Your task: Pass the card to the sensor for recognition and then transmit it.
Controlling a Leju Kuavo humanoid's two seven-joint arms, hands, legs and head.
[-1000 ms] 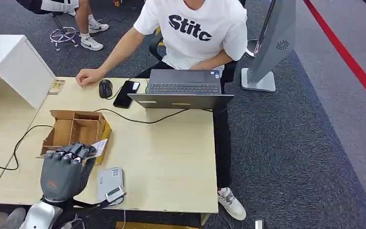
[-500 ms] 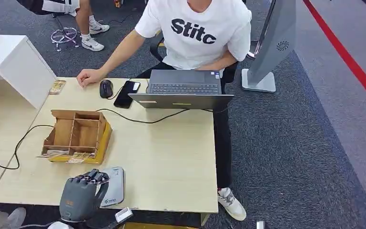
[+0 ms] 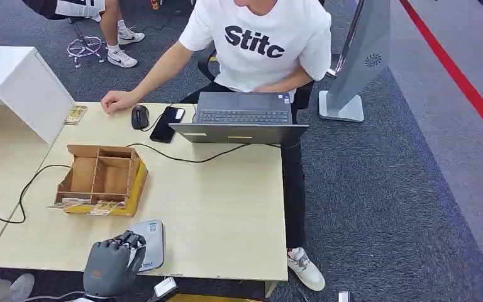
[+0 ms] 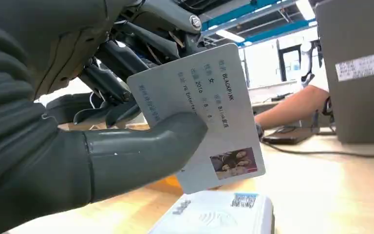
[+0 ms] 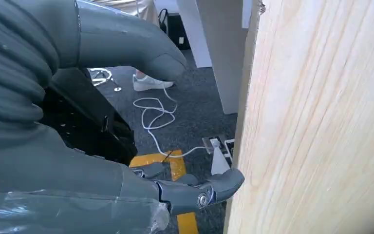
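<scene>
the left hand (image 3: 108, 267) pinches the card (image 4: 202, 114) just above the sensor (image 3: 150, 242) at the worktop's (image 3: 226, 214) near edge, so recognition looks underway, handover remains; right hand (image 5: 78, 146) hangs empty, fingers apart.

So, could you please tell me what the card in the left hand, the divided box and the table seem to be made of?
Card: probably glossy white plastic, thin and stiff, with print and a photo. Divided box: apparently thin brown wood or fibreboard, matte, with flat slotted partitions. Table: pale wood-grain top, likely laminate; the grain lines show in the right wrist view.
</scene>
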